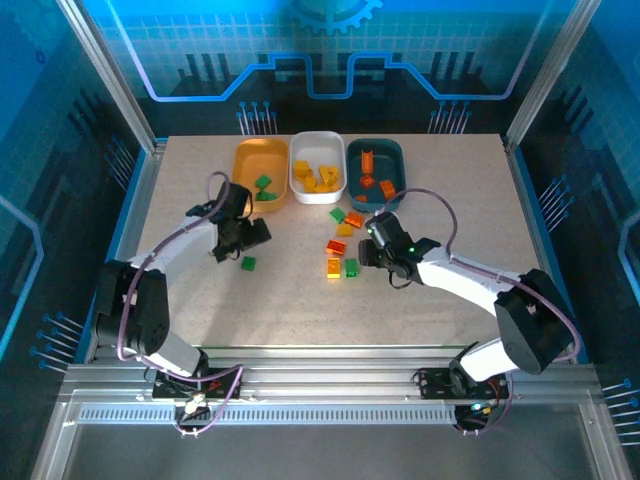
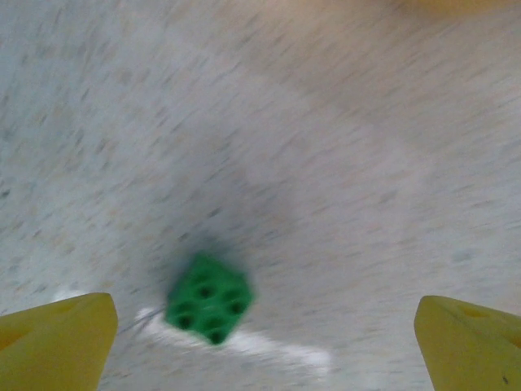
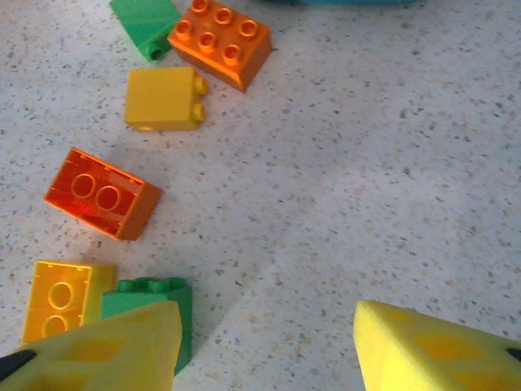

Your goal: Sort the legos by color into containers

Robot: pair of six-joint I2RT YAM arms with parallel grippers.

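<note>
An orange tray (image 1: 243,160) holds green legos (image 1: 264,186), a white tray (image 1: 300,148) holds yellow ones (image 1: 318,177), and a dark teal tray (image 1: 396,153) holds orange ones (image 1: 378,183). A lone green brick (image 1: 248,263) (image 2: 209,299) lies on the table. My left gripper (image 1: 243,242) (image 2: 260,346) hovers over it, wide open, the brick nearer its left finger (image 2: 57,338). My right gripper (image 1: 366,252) (image 3: 269,350) is open with bare table between its fingers. A green brick (image 3: 151,303) lies partly under its left finger (image 3: 106,350).
Loose bricks cluster mid-table (image 1: 343,243): in the right wrist view a green (image 3: 145,18), an orange (image 3: 220,41), a yellow (image 3: 163,99), another orange (image 3: 102,194) and a yellow (image 3: 61,297). Metal frame rails (image 1: 150,190) border the table.
</note>
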